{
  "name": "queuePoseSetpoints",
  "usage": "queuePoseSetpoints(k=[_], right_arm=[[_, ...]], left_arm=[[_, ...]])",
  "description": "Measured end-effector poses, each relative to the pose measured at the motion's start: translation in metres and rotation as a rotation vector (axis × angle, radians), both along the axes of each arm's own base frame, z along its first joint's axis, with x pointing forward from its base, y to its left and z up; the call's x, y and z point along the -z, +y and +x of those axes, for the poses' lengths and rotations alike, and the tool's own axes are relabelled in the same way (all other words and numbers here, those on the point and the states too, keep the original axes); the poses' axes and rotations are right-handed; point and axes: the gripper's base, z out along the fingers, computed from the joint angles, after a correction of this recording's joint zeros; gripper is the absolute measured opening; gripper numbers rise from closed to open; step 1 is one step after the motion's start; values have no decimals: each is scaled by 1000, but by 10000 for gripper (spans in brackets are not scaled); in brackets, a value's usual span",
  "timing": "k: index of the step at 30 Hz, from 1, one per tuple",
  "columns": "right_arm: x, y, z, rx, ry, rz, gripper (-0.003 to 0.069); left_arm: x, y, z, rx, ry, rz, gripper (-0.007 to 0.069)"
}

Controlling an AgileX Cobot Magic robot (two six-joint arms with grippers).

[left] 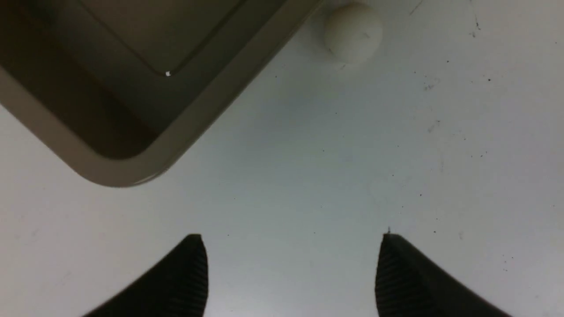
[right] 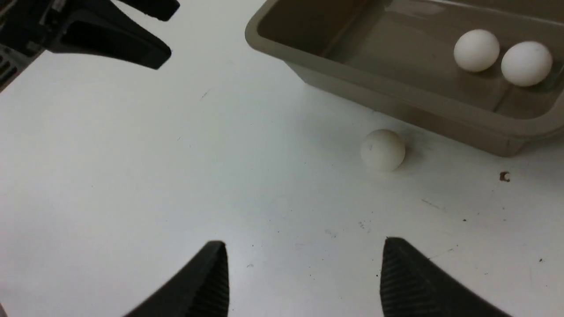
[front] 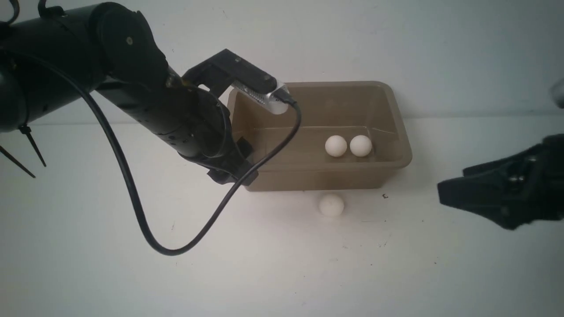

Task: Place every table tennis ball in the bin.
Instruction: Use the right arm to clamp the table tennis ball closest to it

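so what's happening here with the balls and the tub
Two small white table tennis balls lie side by side in the rectangular taupe plastic bin; a third ball sits on the white table beside the bin's near wall. The robot's left gripper and right gripper are both open and empty, neither touching it.

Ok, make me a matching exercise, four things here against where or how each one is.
1 rectangular taupe plastic bin
2 lone small white ball
3 pair of small white balls
4 left gripper's black fingers

A inside the bin
B on the table, outside the bin
C open, holding nothing
D contains two balls

Pairs: 1-D, 2-B, 3-A, 4-C
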Motion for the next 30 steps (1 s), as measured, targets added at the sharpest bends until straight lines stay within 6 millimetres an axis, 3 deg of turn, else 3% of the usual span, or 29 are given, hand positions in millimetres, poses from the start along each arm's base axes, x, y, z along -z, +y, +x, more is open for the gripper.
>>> queuePoseSetpoints(k=[7,15,24,30], right_arm=[[22,16,27,-51,20,-28,451],[44,63,42,-25,-62,-128,550],[73,88,57,110,-61,-174,558],[107,100,66,159,29,-200,558]], left_arm=[[-1,0,1,7,-16,-2,457],[-1,-1,2,13,-29,-3,457],[-1,-1,2,13,-29,-3,457],[-1,-1,2,13,-30,-3,457]])
